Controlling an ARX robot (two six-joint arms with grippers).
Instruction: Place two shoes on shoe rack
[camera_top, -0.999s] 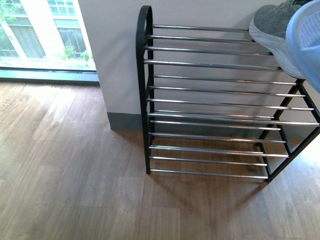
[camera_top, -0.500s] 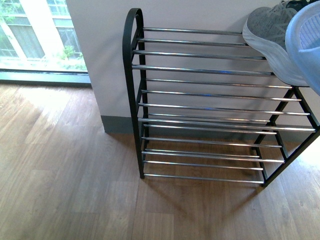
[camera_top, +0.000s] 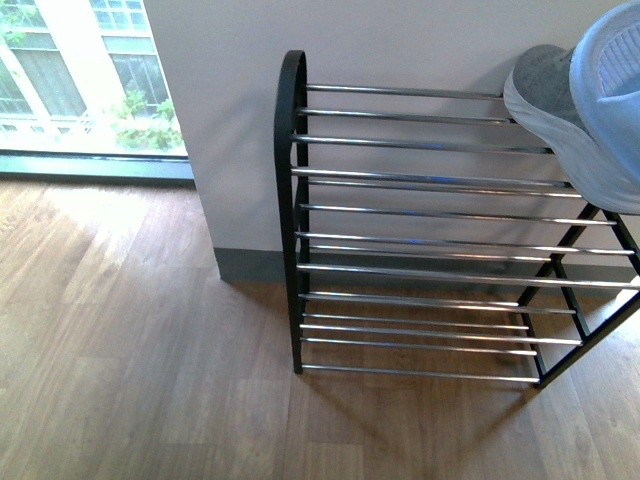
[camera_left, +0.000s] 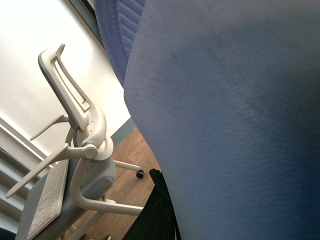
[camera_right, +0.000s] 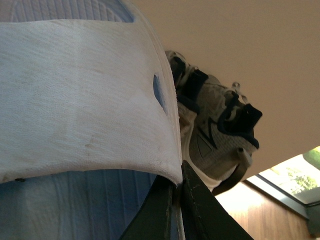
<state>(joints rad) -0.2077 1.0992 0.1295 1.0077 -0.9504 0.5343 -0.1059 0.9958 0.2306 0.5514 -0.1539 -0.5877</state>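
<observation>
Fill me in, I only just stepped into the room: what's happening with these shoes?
A two-armed robot is putting shoes on the shoe rack against the wall. A grey sneaker already sits at the right end of the top shelf. A pale blue slide is up close to the front camera, in front of the sneaker. Each wrist camera is filled by a slide, and both pincers are shut.

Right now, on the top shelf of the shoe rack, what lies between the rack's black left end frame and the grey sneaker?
Nothing: in the front view only bare chrome bars run from the black end frame to the grey sneaker.
</observation>
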